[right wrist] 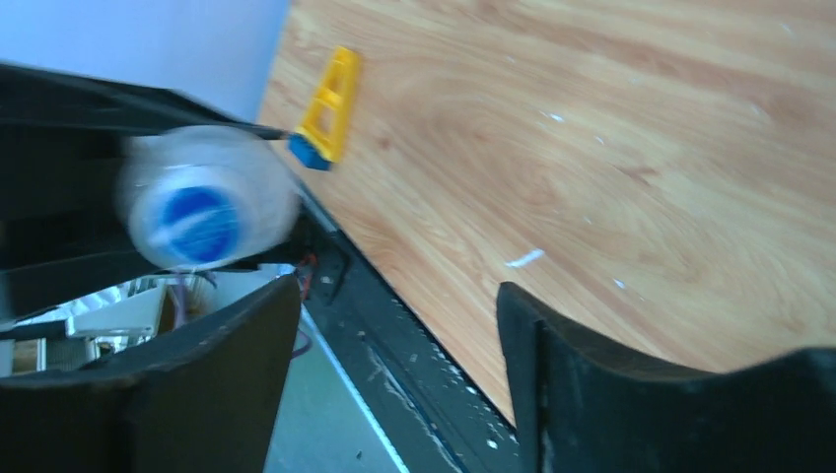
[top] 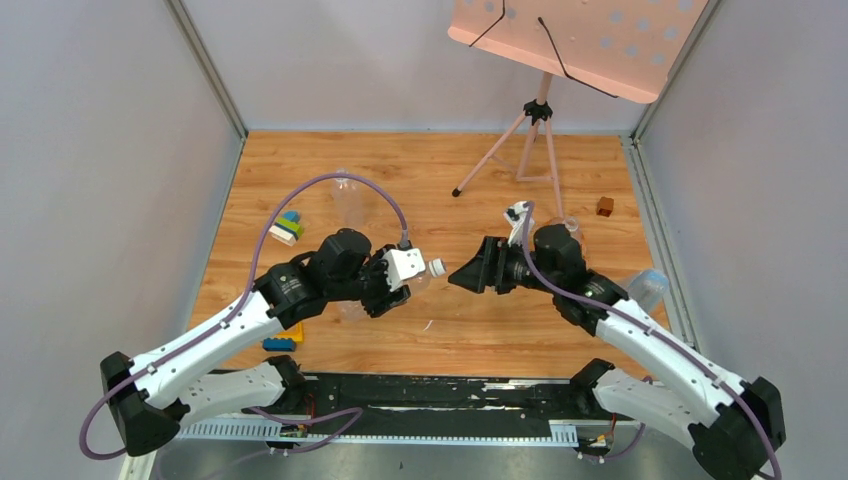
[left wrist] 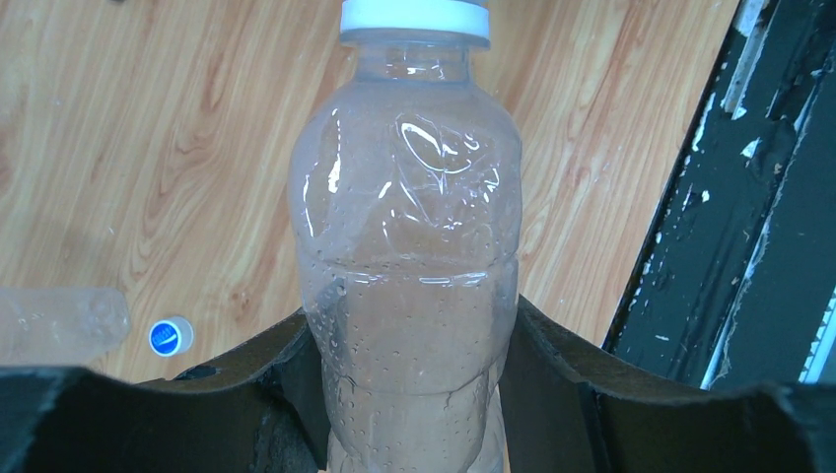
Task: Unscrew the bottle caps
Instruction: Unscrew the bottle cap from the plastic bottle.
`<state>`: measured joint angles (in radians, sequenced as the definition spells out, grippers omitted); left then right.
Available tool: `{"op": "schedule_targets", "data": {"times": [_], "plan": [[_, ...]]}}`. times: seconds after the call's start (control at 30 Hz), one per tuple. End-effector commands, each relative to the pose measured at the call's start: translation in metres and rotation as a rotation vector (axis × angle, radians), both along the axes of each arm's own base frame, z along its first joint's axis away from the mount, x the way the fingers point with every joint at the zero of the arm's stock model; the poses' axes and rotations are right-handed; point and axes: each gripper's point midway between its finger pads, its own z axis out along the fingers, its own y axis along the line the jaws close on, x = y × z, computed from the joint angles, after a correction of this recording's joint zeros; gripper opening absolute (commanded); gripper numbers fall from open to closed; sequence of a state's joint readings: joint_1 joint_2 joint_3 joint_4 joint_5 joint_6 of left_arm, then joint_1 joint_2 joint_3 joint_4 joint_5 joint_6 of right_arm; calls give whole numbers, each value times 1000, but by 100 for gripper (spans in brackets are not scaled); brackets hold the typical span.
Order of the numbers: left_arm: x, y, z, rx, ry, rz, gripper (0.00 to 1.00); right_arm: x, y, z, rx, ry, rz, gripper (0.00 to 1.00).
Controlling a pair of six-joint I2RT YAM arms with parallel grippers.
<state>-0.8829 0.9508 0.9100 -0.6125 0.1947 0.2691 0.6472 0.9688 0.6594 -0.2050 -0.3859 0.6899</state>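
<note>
**A:** Left side first. What has the left gripper (left wrist: 409,340) got?

**B:** Its jaws are clamped on the lower body of a clear bottle (left wrist: 404,227). Both fingers (left wrist: 251,379) press against the plastic, one on each flank. The white cap (left wrist: 415,20) sits on the neck, well beyond the fingertips and outside the jaws.

**A:** Same from overhead?

**B:** Yes. The left gripper (top: 408,283) holds the bottle lying roughly level above the table (top: 450,165), and the white cap (top: 437,267) points at the other arm.

**A:** And the right gripper (top: 458,278)?

**B:** It faces that cap and is near it but not touching; there is a gap between the fingertips and the cap. In its wrist view the right gripper (right wrist: 394,296) stands wide open, with only wood grain and the table's edge between the fingers.

**A:** Where is the cap relative to those fingers?

**B:** A blurred round face with a white rim and blue centre (right wrist: 202,217) reads as the cap seen end-on. It lies off to one side, above the picture-left finger (right wrist: 212,365), not in the opening.

**A:** Any other caps?

**B:** There is one blue cap (left wrist: 170,336) loose on the wood, just beside a second bottle (left wrist: 59,320) lying on its side. Its neck is out of frame, so I cannot tell whether it is capped.
</note>
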Motion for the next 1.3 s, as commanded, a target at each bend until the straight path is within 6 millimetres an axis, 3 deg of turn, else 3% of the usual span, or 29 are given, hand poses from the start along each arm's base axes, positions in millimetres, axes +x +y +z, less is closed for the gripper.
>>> {"op": "schedule_targets", "data": {"times": [0.0, 0.1, 0.23, 0.37, 0.63, 0.8, 0.87, 1.1, 1.2, 1.27], "plan": [[7, 0, 2, 18, -31, 7, 0, -8, 7, 85, 188, -164, 46, 80], [6, -1, 2, 17, -34, -5, 0, -11, 9, 97, 220, -166, 62, 83], [2, -6, 6, -5, -39, -47, 0, -11, 22, 97, 237, -94, 113, 84], [-3, -10, 8, -24, -36, -87, 0, -8, 35, 100, 280, -71, 157, 78], [-7, -9, 13, -42, -48, -100, 0, -5, 41, 98, 283, -78, 188, 54], [-10, -10, 17, -62, -51, -115, 0, -12, 43, 99, 282, -131, 260, 16], [-13, -12, 19, -80, -49, -131, 0, -15, 41, 105, 291, -221, 293, 1], [-37, -24, 28, -148, 69, -210, 0, -70, 21, 128, 292, -955, 668, 0], [-51, -31, 29, -154, 154, -271, 0, -81, 14, 125, 245, -1264, 757, 0], [-63, -35, 33, -176, 206, -327, 0, -77, 13, 123, 193, -1407, 769, 0]]}}
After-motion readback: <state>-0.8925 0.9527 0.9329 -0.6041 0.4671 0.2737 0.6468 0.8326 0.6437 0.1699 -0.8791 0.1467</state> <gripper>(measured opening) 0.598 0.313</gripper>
